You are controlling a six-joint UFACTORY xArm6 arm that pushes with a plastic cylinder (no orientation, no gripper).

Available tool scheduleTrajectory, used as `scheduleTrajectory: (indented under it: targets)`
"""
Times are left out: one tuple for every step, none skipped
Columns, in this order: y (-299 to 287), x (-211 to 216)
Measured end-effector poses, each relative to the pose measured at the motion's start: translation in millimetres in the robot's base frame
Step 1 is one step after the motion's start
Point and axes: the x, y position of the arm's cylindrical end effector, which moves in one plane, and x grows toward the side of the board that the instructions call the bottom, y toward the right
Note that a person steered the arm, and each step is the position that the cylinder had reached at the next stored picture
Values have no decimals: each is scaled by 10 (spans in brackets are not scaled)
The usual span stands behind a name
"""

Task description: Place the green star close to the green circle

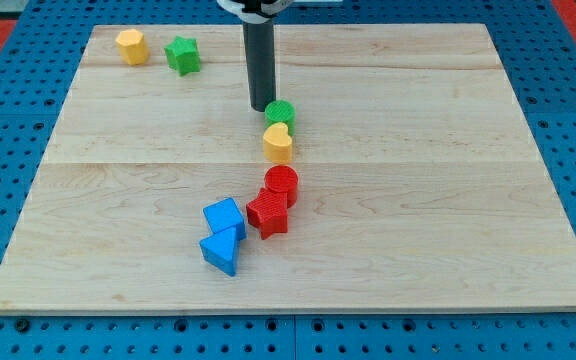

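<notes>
The green star [182, 54] lies near the board's top left, just right of a yellow hexagon [132, 46]. The green circle [281, 113] sits near the board's middle, touching a yellow heart [278, 143] just below it. My tip [259, 106] stands right at the green circle's upper left edge, touching or nearly touching it. The green star is well off to the tip's upper left.
A red cylinder [281, 184] and a red star [268, 213] sit together below the heart. A blue cube [224, 218] and a blue triangle [221, 251] lie to their lower left. The wooden board [448, 200] rests on a blue pegboard.
</notes>
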Motion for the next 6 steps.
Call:
scheduleTrajectory:
  targets:
    - [-187, -387]
    - [-300, -822]
    - [-824, -1124]
    - [-1214, -1191]
    - [-1282, -1191]
    - [-1312, -1191]
